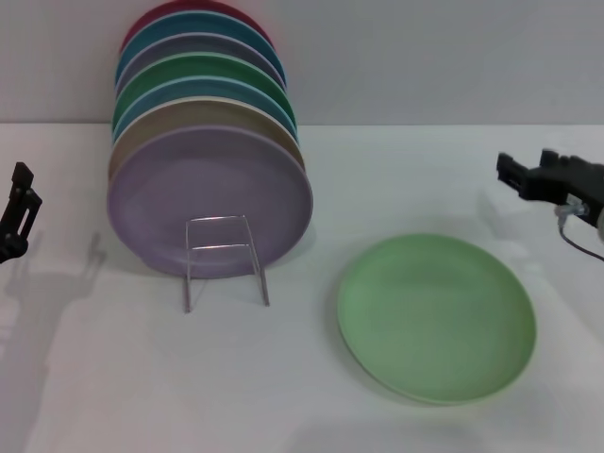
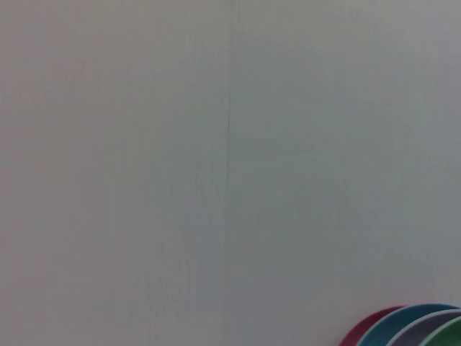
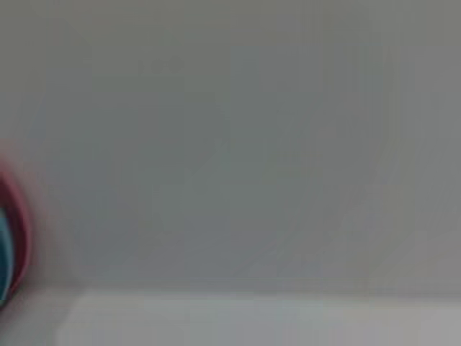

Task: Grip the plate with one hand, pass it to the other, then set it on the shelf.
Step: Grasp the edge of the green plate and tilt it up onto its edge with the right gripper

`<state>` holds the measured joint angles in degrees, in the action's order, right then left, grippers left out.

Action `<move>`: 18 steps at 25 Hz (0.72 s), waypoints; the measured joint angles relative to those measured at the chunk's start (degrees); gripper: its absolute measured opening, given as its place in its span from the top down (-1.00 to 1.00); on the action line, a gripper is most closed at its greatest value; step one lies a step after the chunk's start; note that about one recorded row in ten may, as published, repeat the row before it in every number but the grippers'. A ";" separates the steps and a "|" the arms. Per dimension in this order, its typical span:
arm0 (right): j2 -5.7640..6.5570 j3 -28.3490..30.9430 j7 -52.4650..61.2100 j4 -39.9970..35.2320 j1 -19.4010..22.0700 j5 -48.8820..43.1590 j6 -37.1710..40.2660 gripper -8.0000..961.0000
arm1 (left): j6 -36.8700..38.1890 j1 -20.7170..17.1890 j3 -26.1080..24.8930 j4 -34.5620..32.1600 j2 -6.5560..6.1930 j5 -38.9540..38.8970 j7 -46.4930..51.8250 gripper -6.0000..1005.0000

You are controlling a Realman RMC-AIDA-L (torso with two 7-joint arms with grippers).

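You are looking at one light green plate point(image 1: 437, 317) lying flat on the white table point(image 1: 283, 396), well apart from both grippers. One wire rack point(image 1: 223, 255) is standing to its left, and seven plates are leaning in it in a row: a lavender plate point(image 1: 209, 200) in front, then tan, light blue, dark green, pale purple, teal and dark red. Your left gripper point(image 1: 17, 215) is hanging at the left edge and your right gripper point(image 1: 528, 177) is down low at the right edge, past the light green plate. Each one's fingers are spread, not pressed together
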<state>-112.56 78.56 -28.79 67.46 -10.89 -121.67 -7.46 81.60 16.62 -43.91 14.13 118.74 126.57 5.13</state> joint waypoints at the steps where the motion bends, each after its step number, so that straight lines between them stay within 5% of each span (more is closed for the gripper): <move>1: -1.31 4.81 -0.16 2.60 0.50 -2.37 -7.05 -0.30 | -0.01 0.11 0.01 0.01 -0.03 0.00 -0.03 -0.53; 6: -6.14 22.01 1.18 13.22 -0.46 -13.05 -38.17 -0.30 | -0.05 1.05 -0.04 -0.66 -0.10 -0.02 -0.05 -0.53; 10: -4.90 27.00 8.02 16.84 -5.50 -16.60 -57.44 -0.30 | -0.11 1.55 -0.35 -1.00 -0.13 -0.17 -0.10 -0.53; 18: -4.77 34.18 11.17 13.40 -11.58 -22.64 -70.93 -0.30 | -0.31 2.58 -0.52 -2.49 -0.19 -0.43 -0.16 -0.53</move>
<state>-117.32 112.74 -17.62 80.86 -22.46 -144.31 -78.39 81.29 19.20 -44.42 11.64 118.56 126.14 4.97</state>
